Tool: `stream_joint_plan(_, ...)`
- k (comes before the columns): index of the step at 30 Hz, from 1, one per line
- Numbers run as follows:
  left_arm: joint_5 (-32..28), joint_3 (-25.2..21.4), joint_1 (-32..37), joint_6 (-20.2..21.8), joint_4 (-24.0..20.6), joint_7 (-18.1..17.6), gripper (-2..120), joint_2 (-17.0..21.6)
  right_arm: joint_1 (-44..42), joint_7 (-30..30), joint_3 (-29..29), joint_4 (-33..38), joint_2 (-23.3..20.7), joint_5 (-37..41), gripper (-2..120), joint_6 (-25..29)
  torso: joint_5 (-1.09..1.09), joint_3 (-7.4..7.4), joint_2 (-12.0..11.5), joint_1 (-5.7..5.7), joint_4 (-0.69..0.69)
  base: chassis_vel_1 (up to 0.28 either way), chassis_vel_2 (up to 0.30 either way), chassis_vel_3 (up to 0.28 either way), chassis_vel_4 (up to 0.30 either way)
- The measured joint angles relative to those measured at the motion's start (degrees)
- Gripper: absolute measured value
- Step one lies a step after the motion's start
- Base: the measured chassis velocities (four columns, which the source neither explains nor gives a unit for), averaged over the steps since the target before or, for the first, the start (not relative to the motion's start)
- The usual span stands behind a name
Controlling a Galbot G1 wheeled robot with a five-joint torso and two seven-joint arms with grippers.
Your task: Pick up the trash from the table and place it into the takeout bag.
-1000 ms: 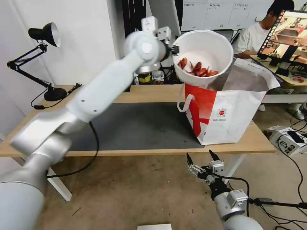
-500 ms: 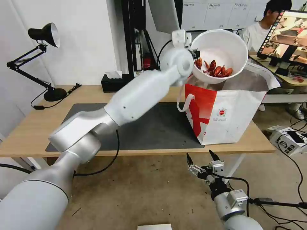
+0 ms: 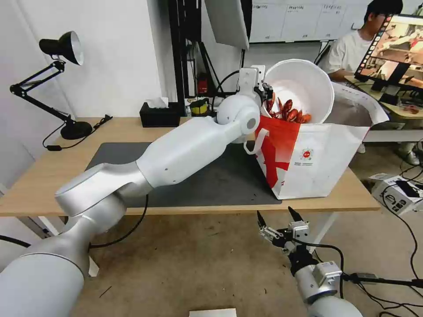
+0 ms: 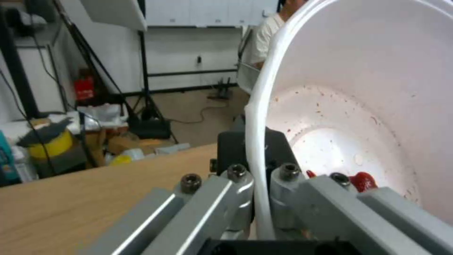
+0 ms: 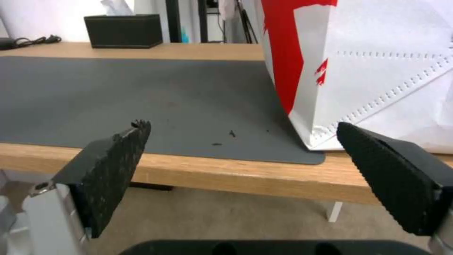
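The white round bowl of the trash holds red crayfish shells and tilts steeply, its lower part sunk into the open mouth of the white-and-red takeout bag. My left gripper is shut on the bowl's near rim; in the left wrist view the rim runs between the fingers, with a red shell inside. The bag stands at the right end of the table, on the corner of the dark mat. My right gripper hangs open in front of the table's front edge, facing the bag.
A black tissue box and a black desk lamp stand along the table's far side. Behind the bag are a monitor and another desk. Cables and a small box lie on the floor at right.
My left arm has carried the bowl rightward, then down from above the bag into its mouth, tilting it more steeply. The right arm has stayed still.
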Motion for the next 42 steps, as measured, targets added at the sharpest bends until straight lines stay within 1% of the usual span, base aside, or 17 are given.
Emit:
stream_joint_plan(3,-2.9,-0.3,-0.1,1.5,-0.3,0.0,0,-0.2,0.0,0.0,0.0,0.0,0.0,0.0,100,0.0,0.00,0.00,0.0,0.00,0.00,0.000,0.000,0.000,0.000)
stream_joint_plan(6,-7.4,-1.5,-0.3,5.3,-0.4,-1.1,0,-0.8,0.0,0.0,0.0,0.0,0.0,0.0,100,0.0,0.00,-0.01,0.0,0.00,-0.02,0.000,0.000,0.000,0.000)
stream_joint_plan(11,-9.3,-1.6,-0.4,8.7,-0.3,0.7,0,-0.3,0.0,0.0,0.0,0.0,0.0,0.0,100,0.0,0.00,0.00,0.0,0.00,-0.01,0.000,0.000,0.000,0.000)
stream_joint_plan(14,-9.5,-1.0,-0.5,12.7,-0.6,2.4,0,0.9,0.0,0.0,0.0,0.0,0.0,0.0,100,0.0,0.00,0.00,0.0,0.00,0.00,0.000,0.000,0.000,0.000)
stream_joint_plan(16,-9.5,-0.9,-0.5,13.4,-0.7,2.4,0,1.1,0.0,0.0,0.0,0.0,0.0,0.0,100,0.0,0.00,0.00,0.0,0.00,0.00,0.000,0.000,0.000,0.000)
stream_joint_plan(20,-9.5,-0.8,-0.6,14.7,-1.1,2.7,14,1.5,0.0,0.0,0.0,0.0,0.0,0.0,100,0.0,0.00,0.00,0.0,0.00,-0.01,0.000,0.000,0.000,0.000)
stream_joint_plan(22,-9.6,-0.8,-0.7,14.7,-1.2,3.8,24,1.6,0.0,0.0,0.0,0.0,0.0,0.0,100,0.0,0.00,0.00,0.0,0.00,-0.01,0.000,0.000,0.000,0.000)
stream_joint_plan(26,-9.7,-0.8,-0.9,14.7,-1.3,4.1,30,1.6,0.0,0.0,0.0,0.0,0.0,0.0,100,0.0,0.00,0.00,0.0,0.00,-0.01,0.000,0.000,0.000,0.000)
stream_joint_plan(30,-10.6,-0.9,-1.4,14.5,-1.4,4.5,53,1.4,0.0,0.0,0.0,0.0,0.0,0.0,100,0.0,0.00,0.00,0.0,0.00,-0.01,0.000,0.000,0.000,0.000)
stream_joint_plan(31,-10.6,-0.9,-1.4,14.5,-1.4,4.5,53,1.4,0.0,0.0,0.0,0.0,0.0,0.0,100,0.0,0.00,0.00,0.0,0.00,-0.01,0.000,0.000,0.000,0.000)
stream_joint_plan(33,-10.7,-1.4,-1.5,13.3,-1.5,5.3,63,1.4,0.0,0.0,0.0,0.0,0.0,0.0,100,0.0,0.00,0.00,0.0,0.00,-0.01,0.000,0.000,0.000,0.000)
stream_joint_plan(34,-10.7,-1.4,-1.5,13.3,-1.5,5.3,63,1.4,0.0,0.0,0.0,0.0,0.0,0.0,100,0.0,0.00,0.00,0.0,0.00,-0.01,0.000,0.000,0.000,0.000)
stream_joint_plan(37,-9.9,-2.0,-1.4,8.9,-2.7,8.5,78,2.5,0.0,0.0,0.0,0.0,0.0,0.0,100,0.0,0.00,0.00,0.0,0.00,-0.02,0.000,0.000,0.000,0.000)
stream_joint_plan(38,-9.9,-2.0,-1.4,8.9,-2.7,8.5,78,2.5,0.0,0.0,0.0,0.0,0.0,0.0,100,0.0,0.00,0.00,0.0,0.00,-0.02,0.000,0.000,0.000,0.000)
stream_joint_plan(40,-8.3,-1.9,-1.0,4.4,-4.4,11.0,86,4.4,0.0,0.0,0.0,0.0,0.0,0.0,100,0.0,0.01,0.00,0.0,0.00,-0.02,0.000,0.000,0.000,0.000)
stream_joint_plan(41,-8.0,-2.0,-0.7,3.1,-5.2,11.4,91,5.2,0.0,0.0,0.0,0.0,0.0,0.0,100,0.0,0.01,0.00,0.0,0.00,-0.01,0.000,0.000,0.000,0.000)
stream_joint_plan(42,-8.0,-2.0,-0.7,3.1,-5.2,11.4,91,5.2,0.0,0.0,0.0,0.0,0.0,0.0,100,0.0,0.01,0.00,0.0,0.00,-0.01,0.000,0.000,0.000,0.000)
